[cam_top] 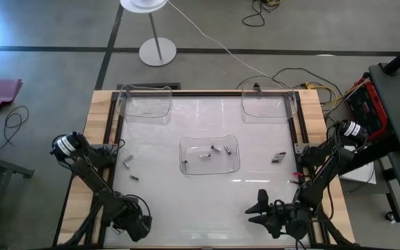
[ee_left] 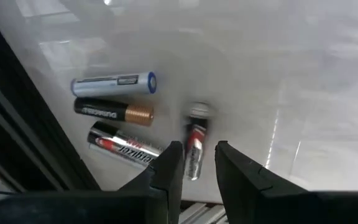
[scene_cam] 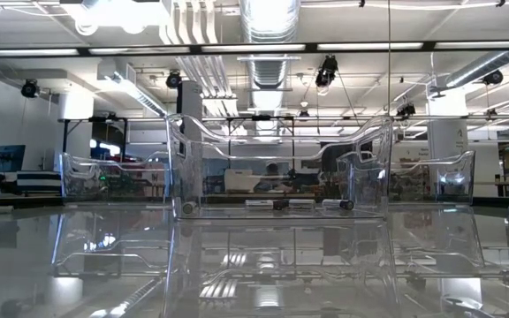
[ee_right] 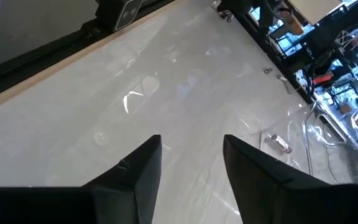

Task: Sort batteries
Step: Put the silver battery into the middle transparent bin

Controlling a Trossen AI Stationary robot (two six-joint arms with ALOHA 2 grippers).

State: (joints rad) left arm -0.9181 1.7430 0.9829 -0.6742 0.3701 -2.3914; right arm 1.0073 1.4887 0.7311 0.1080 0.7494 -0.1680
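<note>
— Where is the battery relative to your claw?

— My left gripper (ee_left: pixel 196 163) hangs over the glossy white table (cam_top: pixel 207 194) with its fingers a little apart, and a red-and-silver battery (ee_left: pixel 195 149) lies between the tips. I think they aren't touching it yet, though my wrist view is too close to be sure.

— What else shows there?

— Three more batteries (ee_left: pixel 114 115) lie just beside it, one blue-tipped, one black and copper. From above they are hidden; that view shows others (cam_top: pixel 210 151) in the middle clear tray (cam_top: pixel 183 147). My right gripper (cam_top: pixel 264 208) waits open near the front edge.
</note>
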